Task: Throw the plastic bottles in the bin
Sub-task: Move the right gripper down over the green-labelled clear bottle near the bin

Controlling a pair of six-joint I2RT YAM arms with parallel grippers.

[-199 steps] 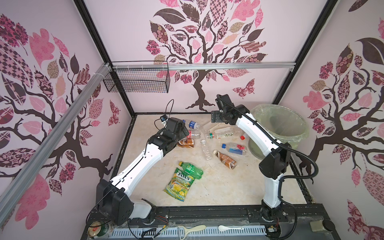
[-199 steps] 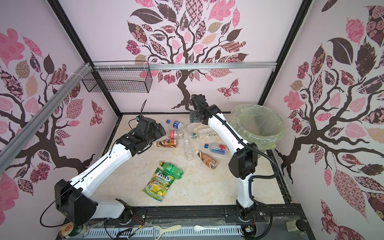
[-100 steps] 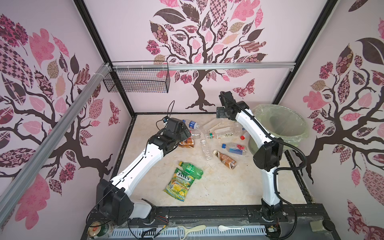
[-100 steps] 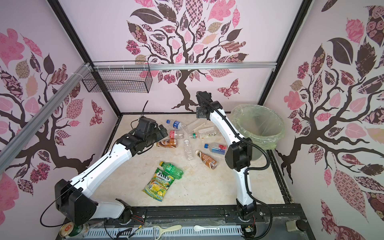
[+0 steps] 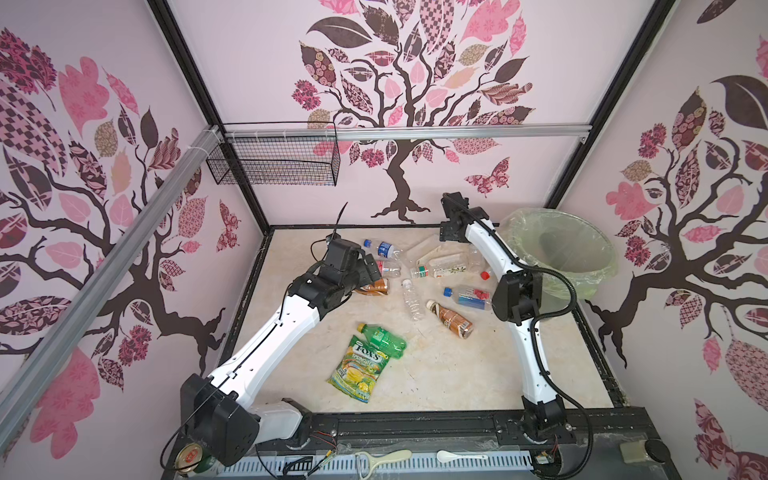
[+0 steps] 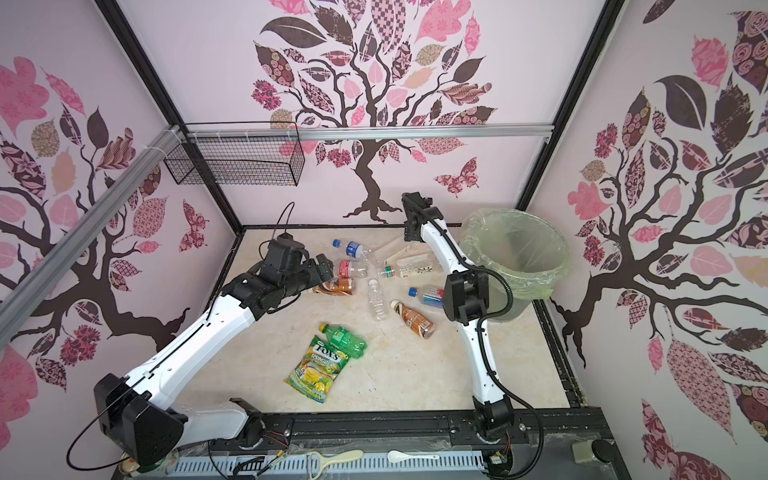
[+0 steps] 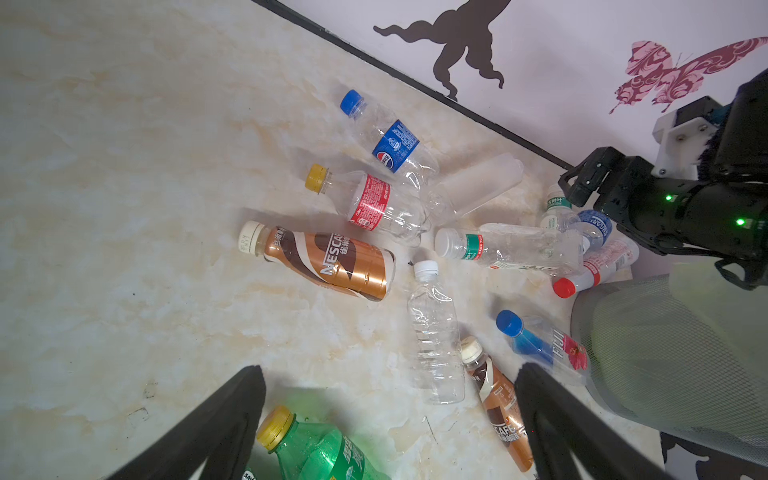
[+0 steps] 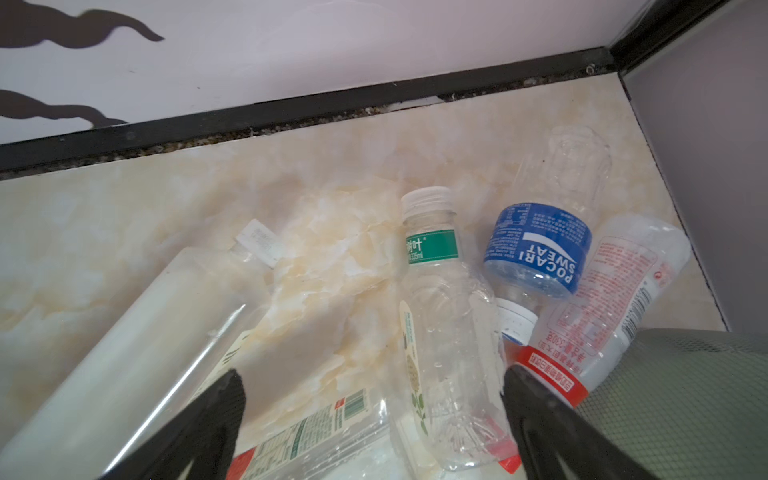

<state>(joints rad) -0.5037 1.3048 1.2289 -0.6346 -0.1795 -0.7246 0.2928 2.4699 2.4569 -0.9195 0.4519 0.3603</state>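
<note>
Black and spread wide, the left gripper holds nothing and hangs above the plastic bottles. Twelve show in its wrist view, every one lying on its side on the marbled tabletop. Nearest beneath it lie one unlabelled clear bottle, one of the two brown-labelled bottles and the single green bottle. A little farther out are the other brown one, a red-labelled one with a yellow cap and a blue-labelled one with a blue cap. The right gripper is likewise spread and empty, poised over a cluster of five bottles near the back wall: one frosted, two clear with green on their labels, one blue Pocari Sweat bottle and one with red print. Just beside this gripper, on its right, stands the one bin, upright, with a pale green liner folded over its rim; the red-printed bottle lies just beside its wall. Well out from both grippers, toward the arms' bases, lies one Fox's candy bag, touching the green bottle.
</note>
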